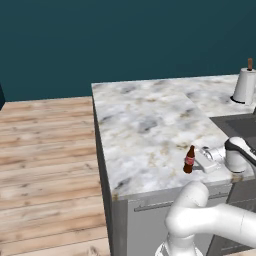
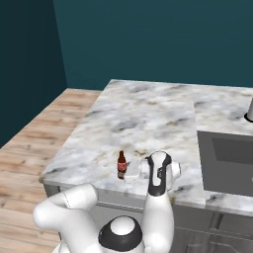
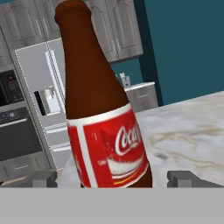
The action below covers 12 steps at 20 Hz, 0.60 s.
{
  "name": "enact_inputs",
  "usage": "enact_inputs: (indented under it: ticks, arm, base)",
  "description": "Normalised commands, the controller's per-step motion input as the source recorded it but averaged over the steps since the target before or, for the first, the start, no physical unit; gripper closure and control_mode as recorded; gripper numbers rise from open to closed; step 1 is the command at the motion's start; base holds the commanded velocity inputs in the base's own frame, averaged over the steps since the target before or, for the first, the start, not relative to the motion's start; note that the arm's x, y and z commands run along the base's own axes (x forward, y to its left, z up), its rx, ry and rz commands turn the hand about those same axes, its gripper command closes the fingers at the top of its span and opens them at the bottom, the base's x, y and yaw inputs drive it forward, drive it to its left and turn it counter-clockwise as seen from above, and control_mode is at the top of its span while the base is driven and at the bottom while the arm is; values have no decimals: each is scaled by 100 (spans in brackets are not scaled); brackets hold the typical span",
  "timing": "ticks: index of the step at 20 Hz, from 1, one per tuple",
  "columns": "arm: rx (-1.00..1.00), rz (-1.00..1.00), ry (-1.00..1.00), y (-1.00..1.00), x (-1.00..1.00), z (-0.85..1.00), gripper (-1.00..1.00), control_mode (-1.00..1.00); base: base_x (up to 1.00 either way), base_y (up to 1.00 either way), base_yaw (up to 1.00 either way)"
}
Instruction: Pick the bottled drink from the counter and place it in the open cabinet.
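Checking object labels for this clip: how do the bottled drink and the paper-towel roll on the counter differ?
The bottled drink is dark brown with a red label; the paper-towel roll is white with a brown post. The bottle stands near the front edge of the counter, next to the open gripper; the roll stands at the far back right. The bottle looks smaller. Both stand upright.

Both base views overlook counter (image 1: 150, 125); hand view seemingly hugs bottle (image 3: 100, 113).

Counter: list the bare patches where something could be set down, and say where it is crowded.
The counter is bare from its left edge across the middle, between the bottled drink and the paper-towel roll. The front edge is crowded: the open gripper brackets the bottle. The sink takes the right.
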Motion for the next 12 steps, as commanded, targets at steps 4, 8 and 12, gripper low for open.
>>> enact_inputs:
  ticks: [4, 8, 12]
  arm:
    - [0, 0, 0, 8, 0, 0, -100, -100]
    - [0, 0, 0, 0, 0, 0, -100, -100]
    - [0, 0, 0, 0, 0, 0, 100, -100]
  base:
    - [0, 0, 0]
    - [0, 0, 0]
    - [0, 0, 0]
